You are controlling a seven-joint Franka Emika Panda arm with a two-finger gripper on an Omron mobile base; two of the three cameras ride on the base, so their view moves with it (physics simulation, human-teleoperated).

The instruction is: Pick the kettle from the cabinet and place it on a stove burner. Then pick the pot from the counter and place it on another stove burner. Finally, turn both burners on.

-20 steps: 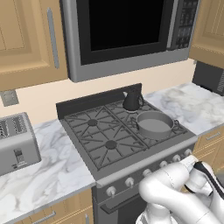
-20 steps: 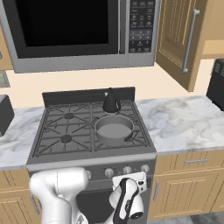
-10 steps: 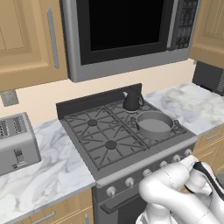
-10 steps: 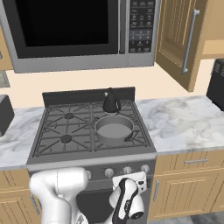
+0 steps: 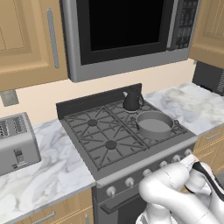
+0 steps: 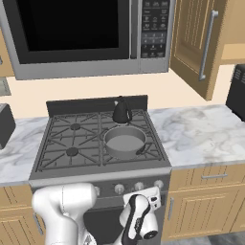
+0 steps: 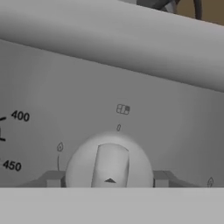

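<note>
The black kettle [image 5: 131, 100] [image 6: 121, 111] stands on the rear right burner. Just in front of it, the grey pot [image 5: 154, 124] [image 6: 125, 141] sits on the front right burner. The left burners [image 5: 92, 123] [image 6: 72, 151] are bare. My gripper [image 5: 189, 161] [image 6: 149, 191] is low at the range's front panel, at the right end of the knob row. In the hand view the gripper [image 7: 109, 178] is shut on a silver knob [image 7: 109, 162], one fingertip against each side. The cabinet [image 6: 196, 43] door hangs open above the counter [image 6: 201, 134].
A microwave [image 5: 127, 30] hangs over the range. A toaster [image 5: 15, 142] stands on the left counter and a black appliance [image 6: 237, 93] at the far right. More knobs [image 5: 129, 181] line the front panel, with drawer cabinets [image 6: 210, 191] to the right.
The jaws have closed in onto the knob. The arm stays at the stove front, and the kettle and pot have not moved.
</note>
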